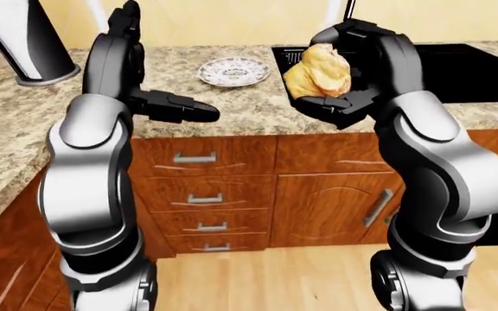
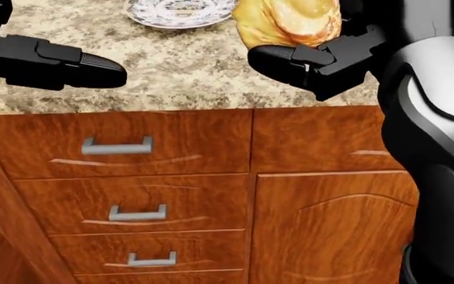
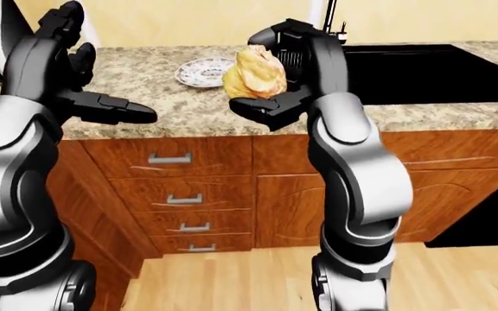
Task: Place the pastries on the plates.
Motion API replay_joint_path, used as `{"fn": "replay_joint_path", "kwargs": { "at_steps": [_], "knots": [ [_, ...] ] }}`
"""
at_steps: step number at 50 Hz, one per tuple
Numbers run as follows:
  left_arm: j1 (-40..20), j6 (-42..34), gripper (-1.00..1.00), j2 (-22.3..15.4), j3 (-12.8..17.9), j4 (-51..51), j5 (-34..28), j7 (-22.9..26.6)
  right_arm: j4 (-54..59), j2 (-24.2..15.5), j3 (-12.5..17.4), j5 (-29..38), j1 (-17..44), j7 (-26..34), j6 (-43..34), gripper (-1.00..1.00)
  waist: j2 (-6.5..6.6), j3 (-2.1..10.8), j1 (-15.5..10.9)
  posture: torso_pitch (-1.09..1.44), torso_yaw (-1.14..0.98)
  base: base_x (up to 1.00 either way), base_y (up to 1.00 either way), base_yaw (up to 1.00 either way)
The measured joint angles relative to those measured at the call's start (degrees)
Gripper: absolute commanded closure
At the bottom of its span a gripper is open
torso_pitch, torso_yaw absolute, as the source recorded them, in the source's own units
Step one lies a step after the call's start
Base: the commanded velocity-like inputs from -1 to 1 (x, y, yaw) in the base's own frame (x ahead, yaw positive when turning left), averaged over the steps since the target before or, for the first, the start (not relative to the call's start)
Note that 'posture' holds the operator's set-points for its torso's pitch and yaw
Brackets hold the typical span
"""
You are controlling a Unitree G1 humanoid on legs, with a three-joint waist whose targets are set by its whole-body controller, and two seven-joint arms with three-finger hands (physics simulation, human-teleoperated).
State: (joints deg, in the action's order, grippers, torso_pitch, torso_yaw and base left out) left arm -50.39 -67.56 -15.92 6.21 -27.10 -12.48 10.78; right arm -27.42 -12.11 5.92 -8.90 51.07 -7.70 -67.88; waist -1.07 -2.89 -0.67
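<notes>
A golden flaky pastry (image 1: 318, 71) is held up over the granite counter (image 1: 240, 110), with my right hand (image 1: 340, 78) shut round it. In the head view the pastry (image 2: 289, 21) sits at the top middle, just right of a patterned plate (image 2: 180, 12). That plate (image 1: 234, 70) lies on the counter left of the pastry and holds nothing. My left hand (image 1: 184, 108) hovers over the counter's near edge at the left, fingers stretched out and holding nothing.
A black sink (image 1: 457, 65) with a faucet fills the counter's right part. A tall white-and-black appliance (image 1: 24, 45) stands at the far left. Wooden drawers (image 2: 121, 148) and cabinet doors (image 2: 329, 225) run below the counter, with wood floor (image 1: 266, 278) underneath.
</notes>
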Motion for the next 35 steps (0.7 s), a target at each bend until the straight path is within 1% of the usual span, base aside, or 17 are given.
{"fn": "replay_joint_path", "kwargs": {
  "at_steps": [2,3,5,7,9,12,15,16,17,19,22,24,28,29,31,33,35],
  "knots": [
    [-0.7,0.4,-1.00,-0.1,0.0,-0.5,0.0,0.0,-0.5,-0.2,0.5,-0.1,0.7,0.1,0.1,1.00,-1.13,0.32,0.0,0.00,0.00,0.25,0.00,0.00],
    [-0.9,0.7,-1.00,0.1,-0.3,-0.8,0.0,0.0,-1.0,-0.4,0.9,0.1,0.4,0.0,0.6,1.00,-1.14,0.39,0.4,0.00,0.00,0.23,0.00,0.00],
    [-0.3,0.9,-1.00,0.4,-1.0,-1.4,0.3,0.2,-1.5,-0.5,1.4,0.6,-0.6,-0.2,1.3,1.00,-0.36,-0.13,0.9,0.00,0.00,0.25,0.00,0.00],
    [-0.2,0.6,-1.00,0.6,-1.5,-1.0,0.7,0.5,-0.1,-0.8,1.7,1.1,0.1,-0.4,0.5,1.00,-0.70,-0.04,0.9,0.00,0.00,0.25,0.00,0.00],
    [-0.2,0.4,-1.00,0.6,-1.5,-0.6,0.9,0.7,-0.1,-0.7,1.7,1.4,0.4,-0.6,0.0,1.00,-0.39,0.12,0.6,0.00,0.00,0.25,0.00,0.00],
    [-0.2,0.5,-1.00,0.5,-0.9,-0.6,0.6,0.4,-2.0,-0.1,0.8,1.6,-1.9,-0.2,1.8,1.00,1.05,-0.23,0.8,0.00,0.00,0.25,0.00,0.00],
    [-0.5,0.7,-1.00,0.5,-0.8,-0.7,0.3,0.1,-1.1,-0.3,0.8,1.3,-0.5,0.3,0.7,1.00,4.27,-0.19,1.3,0.00,0.00,0.26,0.00,0.00],
    [-0.4,0.7,-1.00,0.3,-0.7,-0.7,0.3,0.1,-1.0,-0.1,0.8,1.3,-0.2,0.3,0.4,1.00,4.23,-0.25,1.0,0.00,0.00,0.25,0.00,0.00],
    [-0.1,0.7,-1.00,0.4,-0.6,-0.5,0.3,0.0,-1.3,0.1,0.6,1.4,-1.1,0.4,0.7,1.00,3.57,-0.51,0.5,0.00,0.00,0.26,0.00,0.00],
    [0.6,0.2,-1.00,0.2,0.1,0.0,0.0,-0.3,-1.4,0.2,-0.4,1.0,-1.3,1.0,-0.4,1.00,4.14,-0.91,0.1,0.00,0.00,0.26,0.00,0.00],
    [0.3,-0.2,-1.00,0.2,0.2,0.0,-0.2,-0.6,-1.6,-0.4,-0.8,1.1,-1.3,1.6,-0.5,1.00,3.41,-0.13,0.1,0.00,0.00,0.22,0.01,0.00],
    [-0.2,0.2,-1.00,0.1,0.1,-0.8,-0.1,-0.6,-2.4,-0.6,-0.4,1.9,-1.2,1.7,0.2,1.00,2.27,0.38,0.2,0.00,0.00,0.04,0.15,0.00],
    [-0.7,1.2,-1.00,0.2,0.1,-1.4,0.0,-0.9,-3.1,-1.1,0.1,2.9,-0.1,2.1,0.4,1.00,-1.45,0.60,0.3,0.00,0.00,0.00,0.21,0.00],
    [-0.1,1.2,-1.00,0.7,-0.3,-1.1,0.1,-0.8,-2.9,-1.2,0.2,3.3,-0.6,2.2,0.5,1.00,-0.67,0.33,0.7,0.00,0.00,0.00,0.21,0.00],
    [0.7,0.6,-1.00,1.0,-1.4,-0.2,0.8,-0.4,-1.6,-1.1,0.6,4.0,-1.5,2.3,-0.2,1.00,-0.80,-0.07,1.3,0.00,0.00,0.00,0.21,0.00],
    [0.6,0.0,-1.00,0.9,-1.7,0.3,1.4,0.0,-0.4,-1.0,0.6,4.6,-1.5,2.5,-1.0,1.00,-0.84,0.46,1.5,0.00,0.00,0.00,0.21,0.00],
    [0.0,0.1,-1.00,0.5,-1.2,0.4,1.4,0.0,-0.4,-1.0,0.5,5.0,-0.7,2.7,-1.3,1.00,-0.06,0.76,1.2,0.00,0.00,0.00,0.20,0.00]
  ]
}}
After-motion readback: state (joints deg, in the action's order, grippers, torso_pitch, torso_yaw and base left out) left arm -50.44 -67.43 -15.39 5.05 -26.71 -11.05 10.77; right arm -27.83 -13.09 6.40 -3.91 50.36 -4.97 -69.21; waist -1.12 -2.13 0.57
